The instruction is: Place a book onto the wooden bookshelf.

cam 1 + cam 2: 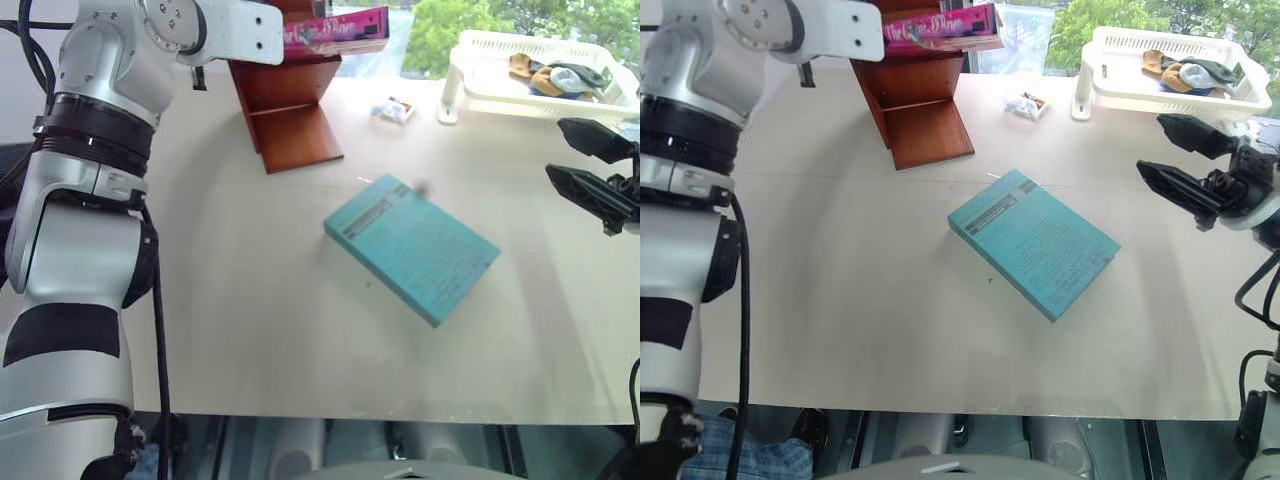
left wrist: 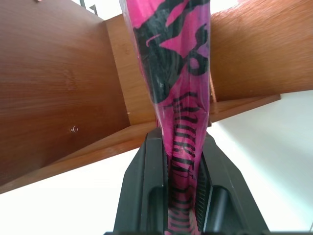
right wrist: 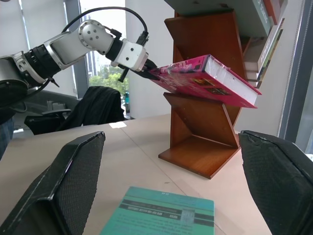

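Left eye view. The left gripper (image 1: 290,40), reaching from the raised left arm, was clamped on the book (image 1: 340,30), carried at the upper tier of the wooden bookshelf (image 1: 290,110). A teal book (image 1: 412,247) lay flat on the worktop (image 1: 250,300), well apart from the shelf, with a white basket (image 1: 470,60) at the far right corner. The right gripper (image 1: 595,170) hovered with its fingers spread, holding nothing.

Right eye view. The same arrangement appeared; a small wrapped packet (image 1: 1025,104) lay between shelf and basket. The shelf stood unsupported by the idle right arm, so a hard push might have shoved or tipped it.

Left wrist view. The two black fingers (image 2: 146,186) pinched the book by one edge only, the cover bowing under its glossy wrap. Such a narrow hold on a slick surface could have let the book pivot or slip.

Right wrist view. The book lay tilted, its far end lower, already resting on one of the slanted shelf panels. Released here, it would probably have stayed on the shelf, though its leading corner could have caught a panel edge.
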Action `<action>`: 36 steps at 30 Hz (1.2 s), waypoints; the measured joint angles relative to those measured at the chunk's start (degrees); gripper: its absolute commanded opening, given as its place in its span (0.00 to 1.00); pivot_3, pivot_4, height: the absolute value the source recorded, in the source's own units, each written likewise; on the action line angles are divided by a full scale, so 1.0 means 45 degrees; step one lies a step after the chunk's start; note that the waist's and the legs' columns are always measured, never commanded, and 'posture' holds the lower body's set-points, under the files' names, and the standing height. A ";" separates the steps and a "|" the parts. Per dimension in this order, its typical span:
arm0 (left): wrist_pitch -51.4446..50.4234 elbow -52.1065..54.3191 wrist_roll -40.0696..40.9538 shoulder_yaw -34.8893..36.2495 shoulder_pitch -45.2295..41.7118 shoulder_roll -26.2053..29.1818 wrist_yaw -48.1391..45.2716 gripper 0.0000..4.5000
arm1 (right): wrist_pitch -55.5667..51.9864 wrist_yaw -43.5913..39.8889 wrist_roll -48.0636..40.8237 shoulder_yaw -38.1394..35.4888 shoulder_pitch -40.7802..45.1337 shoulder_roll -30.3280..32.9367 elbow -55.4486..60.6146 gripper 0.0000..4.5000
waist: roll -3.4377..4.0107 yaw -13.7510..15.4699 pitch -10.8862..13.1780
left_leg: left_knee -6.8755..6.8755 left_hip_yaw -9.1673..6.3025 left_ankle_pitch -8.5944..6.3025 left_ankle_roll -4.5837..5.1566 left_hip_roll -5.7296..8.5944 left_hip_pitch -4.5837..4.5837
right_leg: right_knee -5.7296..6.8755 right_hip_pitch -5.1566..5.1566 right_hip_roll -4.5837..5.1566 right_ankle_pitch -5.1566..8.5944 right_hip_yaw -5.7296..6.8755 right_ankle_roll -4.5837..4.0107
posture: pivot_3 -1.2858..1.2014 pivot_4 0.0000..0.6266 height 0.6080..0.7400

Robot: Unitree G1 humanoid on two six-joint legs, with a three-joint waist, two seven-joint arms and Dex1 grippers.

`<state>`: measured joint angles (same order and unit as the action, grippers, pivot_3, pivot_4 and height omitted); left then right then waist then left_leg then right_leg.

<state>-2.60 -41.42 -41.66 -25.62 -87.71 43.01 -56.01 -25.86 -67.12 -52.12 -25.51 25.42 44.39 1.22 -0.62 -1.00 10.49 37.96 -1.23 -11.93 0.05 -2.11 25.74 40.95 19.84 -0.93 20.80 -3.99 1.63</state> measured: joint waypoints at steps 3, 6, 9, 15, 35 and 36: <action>0.0097 -0.0698 -0.0298 -0.0393 -0.0627 -0.0206 0.0355 0.07 | 0.0082 0.0001 0.0013 -0.0009 -0.0079 -0.0068 0.0003 1.00 | 0.0002 -0.0008 0.0002 | 0.0000 0.0001 0.0000 0.0000 0.0001 0.0002 | -0.0001 0.0001 -0.0001 0.0000 -0.0002 0.0000 | 0.52 0.24 1.00; 0.0108 -0.1230 -0.0426 -0.0440 -0.1072 -0.0369 0.0641 0.07 | 0.0191 0.0017 0.0030 -0.0017 -0.0110 -0.0109 0.0004 1.00 | 0.0009 -0.0034 0.0006 | 0.0000 0.0004 0.0000 0.0000 0.0000 0.0001 | 0.0001 0.0002 -0.0003 0.0000 -0.0005 0.0000 | 0.52 0.24 1.00; 0.0123 -0.1577 -0.0470 -0.0452 -0.1167 -0.0519 0.0759 0.07 | 0.0269 0.0033 0.0034 -0.0017 -0.0139 -0.0148 0.0015 1.00 | 0.0024 -0.0034 0.0014 | 0.0000 0.0003 0.0000 0.0000 0.0000 -0.0001 | 0.0002 0.0001 -0.0002 0.0000 -0.0004 0.0000 | 0.52 0.24 1.00; 0.0117 -0.1792 -0.0468 -0.0468 -0.1166 -0.0595 0.0640 0.07 | 0.0344 0.0058 0.0034 -0.0032 -0.0399 -0.0206 0.0022 1.00 | 0.0037 -0.0040 0.0022 | 0.0000 0.0012 0.0004 -0.0007 0.0000 0.0001 | -0.0001 0.0003 0.0000 0.0000 -0.0010 0.0000 | 0.52 0.24 1.00; -0.0659 -0.1676 -0.0244 -0.0355 -0.1151 -0.0586 0.0540 0.99 | 0.0515 0.0095 0.0136 0.0008 -0.0384 -0.0257 0.0020 1.00 | 0.0038 0.0013 0.0023 | 0.0007 0.0008 0.0008 -0.0014 0.0002 0.0001 | 0.0002 0.0000 0.0000 0.0000 -0.0005 0.0000 | 0.52 0.24 1.00; -0.0670 -0.1673 -0.0215 -0.0354 -0.1151 -0.0586 0.0521 0.99 | 0.0515 0.0099 0.0139 0.0008 -0.0384 -0.0263 0.0021 1.00 | 0.0038 0.0018 0.0023 | 0.0007 0.0008 0.0009 -0.0015 0.0002 0.0001 | 0.0002 0.0000 0.0000 0.0000 -0.0005 0.0000 | 0.52 0.24 1.00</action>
<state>-5.62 -48.95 -42.63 -27.21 -92.89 40.37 -53.67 -23.54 -66.67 -51.49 -25.47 23.70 43.21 1.31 -0.45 -0.92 10.59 38.00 -1.20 -11.89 -0.02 -2.10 25.75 40.96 19.84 -0.93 20.80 -4.01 1.63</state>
